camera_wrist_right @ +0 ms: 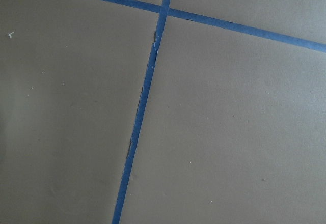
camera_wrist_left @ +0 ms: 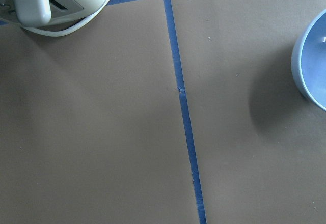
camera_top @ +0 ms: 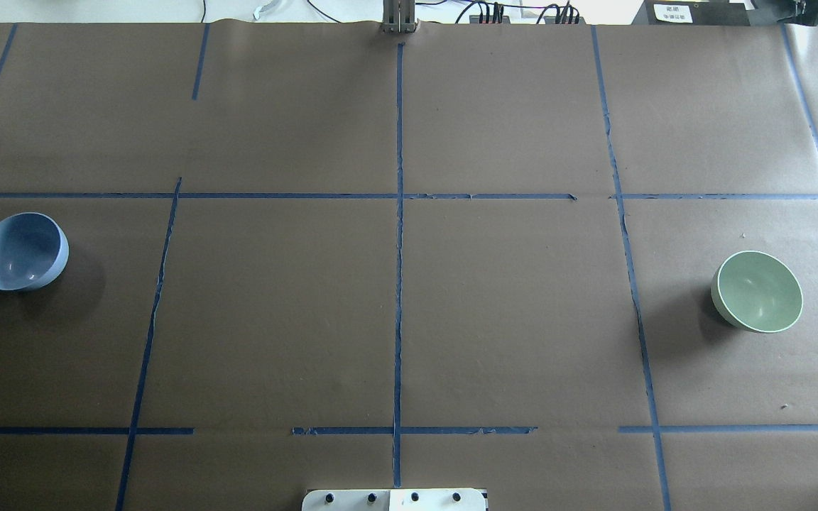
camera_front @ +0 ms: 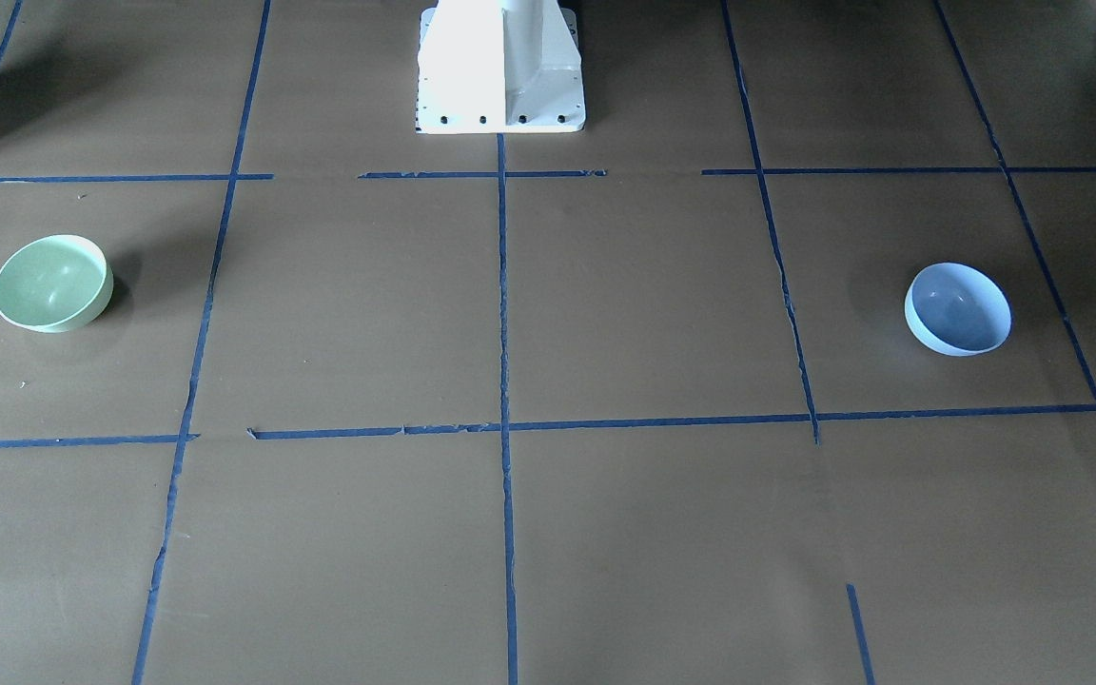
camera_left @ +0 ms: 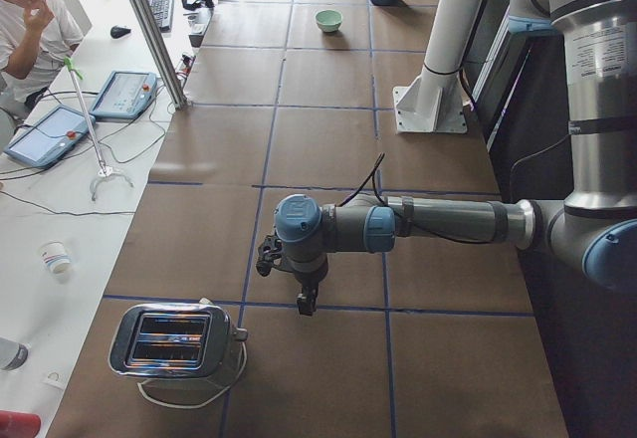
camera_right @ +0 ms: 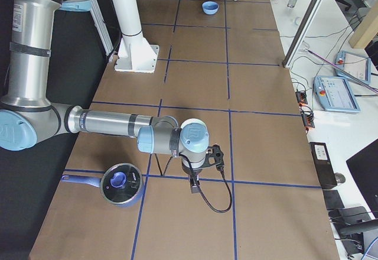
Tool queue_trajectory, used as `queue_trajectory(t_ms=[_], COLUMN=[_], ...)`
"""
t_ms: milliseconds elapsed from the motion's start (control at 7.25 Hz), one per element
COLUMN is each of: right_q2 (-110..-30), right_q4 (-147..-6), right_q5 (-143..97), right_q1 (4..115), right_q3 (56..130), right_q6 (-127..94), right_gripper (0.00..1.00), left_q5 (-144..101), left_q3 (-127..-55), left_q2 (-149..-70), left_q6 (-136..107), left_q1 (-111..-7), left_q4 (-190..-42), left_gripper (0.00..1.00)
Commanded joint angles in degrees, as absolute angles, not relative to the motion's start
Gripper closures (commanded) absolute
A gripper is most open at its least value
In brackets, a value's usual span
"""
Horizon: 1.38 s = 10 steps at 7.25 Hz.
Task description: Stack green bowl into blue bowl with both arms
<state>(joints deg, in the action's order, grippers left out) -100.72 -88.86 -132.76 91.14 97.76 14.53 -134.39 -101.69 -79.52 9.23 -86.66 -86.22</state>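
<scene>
Brown paper [camera_top: 274,319] is spread as the work surface. From overhead, one blue bowl [camera_top: 22,252] is seen at nine o'clock and one green bowl [camera_top: 757,291] at three o'clock, well apart. Two grippers are counted, the left gripper [camera_left: 307,304] and the right gripper [camera_right: 193,184]. Both are shown in side views only, so open or closed cannot be told.

The bench [camera_top: 274,319] is covered in brown paper, marked into squares by blue tape lines [camera_top: 398,284]. The blue bowl [camera_top: 22,252] sits near its left end and the green bowl [camera_top: 757,291] near its right, well apart, with the white pedestal [camera_front: 500,67] midway along the robot's edge. A chrome toaster [camera_left: 174,341] stands at the far left end and a lidded saucepan [camera_right: 120,184] at the far right.
</scene>
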Motion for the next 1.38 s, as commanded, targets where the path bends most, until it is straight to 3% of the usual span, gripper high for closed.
queue_trajectory(t_ms=[0, 552, 966, 1241], right_q2=[-100.7, -100.6, -100.6, -100.7], right_q4=[-88.9, -88.9, -87.4, -87.3], right_q5=[-132.8, -132.8, -132.9, -134.0], right_q1=[91.1, 91.1, 91.1, 91.1], right_q3=[97.7, 97.8, 97.7, 97.7], right_q6=[14.6, 14.5, 14.3, 14.3], right_gripper=[0.00, 0.00, 0.00, 0.00], left_q5=[-134.3, -133.6, -133.6, -133.4], left_q3=[-101.8, -102.5, -99.1, -97.6], left_q2=[-79.5, -83.8, -87.0, -84.8], left_q6=[9.3, 8.8, -3.1, -17.6], left_q1=[-86.7, -86.7, -86.3, -75.9], left_q4=[-86.4, -87.6, -101.3, -112.9], left_gripper=[0.00, 0.00, 0.00, 0.00])
